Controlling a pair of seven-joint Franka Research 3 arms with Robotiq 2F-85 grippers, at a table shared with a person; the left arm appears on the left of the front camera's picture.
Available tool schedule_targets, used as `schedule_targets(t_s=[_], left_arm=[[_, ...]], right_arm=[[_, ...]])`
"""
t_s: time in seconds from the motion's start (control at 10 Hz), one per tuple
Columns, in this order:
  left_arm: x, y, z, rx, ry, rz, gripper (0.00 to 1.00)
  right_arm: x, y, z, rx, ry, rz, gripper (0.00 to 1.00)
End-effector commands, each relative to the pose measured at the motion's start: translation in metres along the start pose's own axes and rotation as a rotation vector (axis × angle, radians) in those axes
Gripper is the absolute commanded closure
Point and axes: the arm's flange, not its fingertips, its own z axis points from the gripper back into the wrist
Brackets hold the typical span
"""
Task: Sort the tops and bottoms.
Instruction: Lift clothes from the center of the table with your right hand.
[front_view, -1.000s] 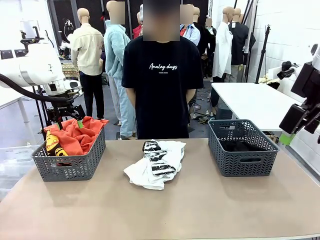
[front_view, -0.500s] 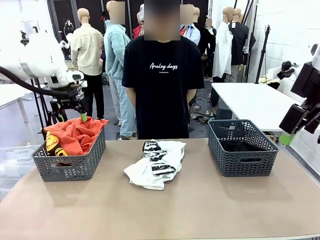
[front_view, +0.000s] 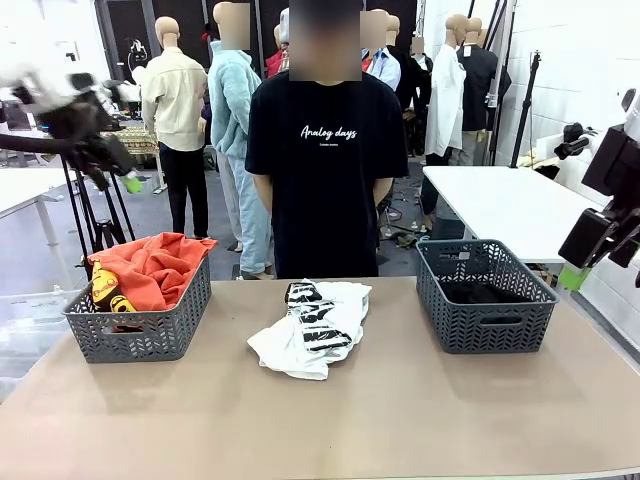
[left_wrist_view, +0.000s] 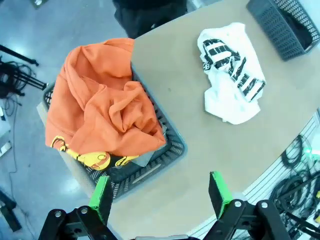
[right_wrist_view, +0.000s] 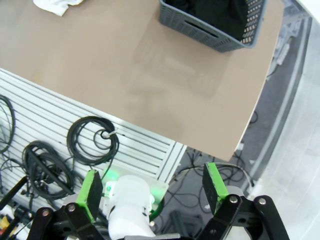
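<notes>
Brown and bare across most of its width, the counter (front_view: 400, 420) carries one grey plastic basket at each end, a layout that reads as two sorting destinations. The left basket (front_view: 140, 335) is heaped with the orange top (front_view: 150, 270), its yellow graphic (left_wrist_view: 92, 159) spilling toward the rim, and a pale grey fold (left_wrist_view: 145, 159) beneath it may be a second top. The right basket (front_view: 485, 300) holds a dark garment (front_view: 480, 292) lying low inside, probably the bottoms. Between the two baskets, crumpled near the far edge, lies the white top (front_view: 315, 325). It sits on open counter, apart from both baskets, so it looks like the piece not yet sorted, and judging by its kind it belongs on the left. The left gripper (left_wrist_view: 159, 186) hangs high above the left basket with its green pads spread wide and nothing between them. The right gripper (right_wrist_view: 151, 187) hangs off the counter's right end, likewise wide open and empty, well clear of the work. A person (front_view: 325, 200) stands at the far side behind the white top, arms down, in a black T-shirt (front_view: 325, 160) lettered "Analog days"; a smaller line under that is too fine to read. The white top's black print is blocky and folded over, so no words can be made out.
</notes>
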Motion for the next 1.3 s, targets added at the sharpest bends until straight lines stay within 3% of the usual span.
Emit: schedule_targets(t_s=[0.0, 0.3, 0.4, 0.7, 0.9, 1.2], left_arm=[[0.025, -0.011, -0.018, 0.038, 0.068, -0.016, 0.00], [0.025, -0.011, -0.018, 0.038, 0.068, -0.016, 0.00], [0.010, -0.009, -0.017, 0.013, 0.041, -0.021, 0.00], [-0.056, -0.061, -0.040, 0.136, -0.051, -0.348, 0.00], [-0.087, -0.081, -0.062, 0.076, -0.108, -0.348, 0.00], [-0.110, -0.078, -0.012, 0.143, -0.231, -0.372, 0.00]], right_arm=[[0.000, 0.000, -0.002, -0.003, 0.011, -0.004, 0.00], [0.000, 0.000, -0.002, -0.003, 0.011, -0.004, 0.00], [0.000, 0.000, -0.002, -0.003, 0.011, -0.004, 0.00], [0.000, 0.000, -0.002, -0.003, 0.011, -0.004, 0.00], [0.000, 0.000, -0.002, -0.003, 0.011, -0.004, 0.00], [0.000, 0.000, -0.002, -0.003, 0.011, -0.004, 0.00]])
